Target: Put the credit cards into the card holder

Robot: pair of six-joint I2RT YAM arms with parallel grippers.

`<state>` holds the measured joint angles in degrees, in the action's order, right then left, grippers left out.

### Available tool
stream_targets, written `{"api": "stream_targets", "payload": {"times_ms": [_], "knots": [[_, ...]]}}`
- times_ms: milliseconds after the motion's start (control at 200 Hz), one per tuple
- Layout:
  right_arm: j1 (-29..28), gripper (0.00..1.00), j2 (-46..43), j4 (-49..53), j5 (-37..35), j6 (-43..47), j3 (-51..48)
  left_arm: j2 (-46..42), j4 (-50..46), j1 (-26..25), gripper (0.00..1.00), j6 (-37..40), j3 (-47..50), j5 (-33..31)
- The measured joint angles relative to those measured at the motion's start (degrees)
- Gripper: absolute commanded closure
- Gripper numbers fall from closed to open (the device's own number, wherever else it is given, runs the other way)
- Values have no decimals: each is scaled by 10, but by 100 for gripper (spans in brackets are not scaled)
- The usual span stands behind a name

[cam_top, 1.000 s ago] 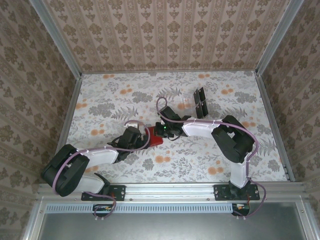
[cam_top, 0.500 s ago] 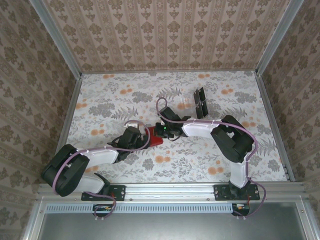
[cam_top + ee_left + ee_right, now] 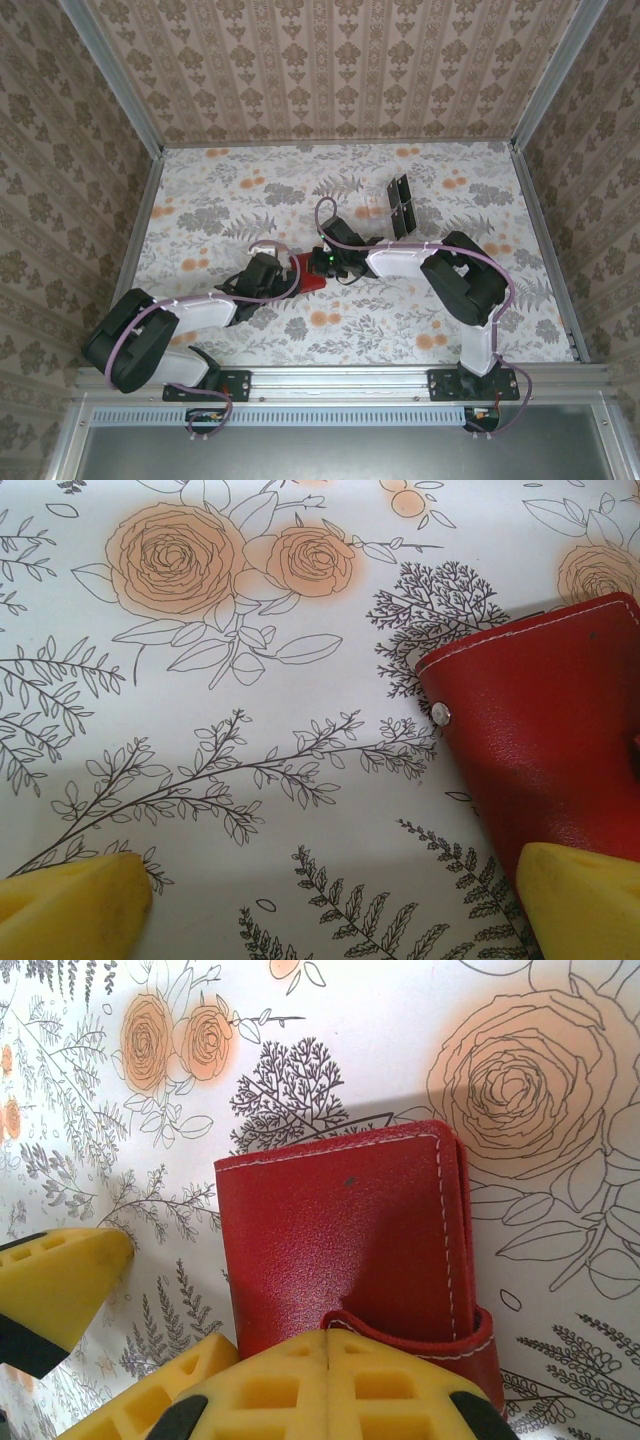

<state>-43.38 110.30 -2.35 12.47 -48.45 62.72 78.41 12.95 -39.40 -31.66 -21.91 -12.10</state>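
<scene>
At mid-table, card holder [image 3: 340,1230] folded; right fingers [image 3: 270,1390] closed, perhaps on its tab [image 3: 440,1335]; left fingers [image 3: 70,905] spread.

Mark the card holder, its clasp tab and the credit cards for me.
card holder [image 3: 335,1245]: right wrist view, red cover's middle.
clasp tab [image 3: 472,1346]: right wrist view, strap's stitched band.
credit cards [image 3: 405,216]: top view, nearer dark card.

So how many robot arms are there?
2. The left arm reaches in from the bottom left and the right arm from the bottom right. Both meet at the red wallet mid-table. None seems hidden.
</scene>
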Motion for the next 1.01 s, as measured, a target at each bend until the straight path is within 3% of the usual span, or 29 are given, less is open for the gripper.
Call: {"api": "stream_targets", "payload": {"times_ms": [595, 1005], "knots": [[5, 100, 8, 38, -1, -17, 24, -2, -7, 0, 1, 0, -5, 3], [20, 100, 33, 59, 44, -43, 47, -1, -14, 1, 1, -2, -10, 9]]}}
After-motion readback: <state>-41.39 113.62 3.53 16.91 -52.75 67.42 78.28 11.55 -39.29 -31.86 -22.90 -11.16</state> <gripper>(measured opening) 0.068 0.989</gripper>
